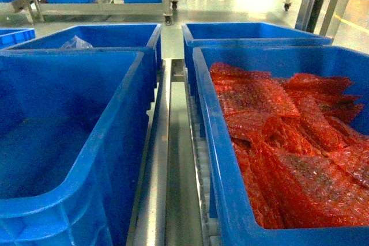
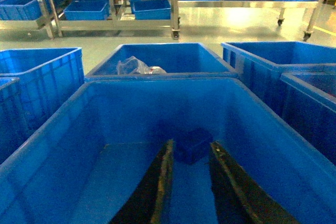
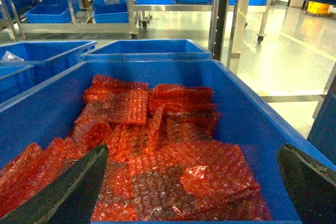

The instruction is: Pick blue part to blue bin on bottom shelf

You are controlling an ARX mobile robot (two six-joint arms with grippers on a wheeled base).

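Two large blue plastic bins fill the head view side by side. The left-hand deep blue bin point(image 1: 69, 142) looks nearly empty; the right-hand blue bin point(image 1: 230, 159) holds a heap of crumpled red bubble-wrap sheets point(image 1: 288, 142). Steel racks of blue crates point(image 2: 105, 3) stand well beyond. In the left wrist view, the left gripper point(image 2: 190, 153) is held back at the near side of the left bin, its black fingers nearly shut, well short of a small blue block-shaped part point(image 2: 192, 144) near the bin's far wall. The right gripper point(image 3: 191, 177) is held back at the near side of the bubble-wrap bin, fingers spread wide, holding nothing. The step appears to come before the reach; next, open and reach to the part.
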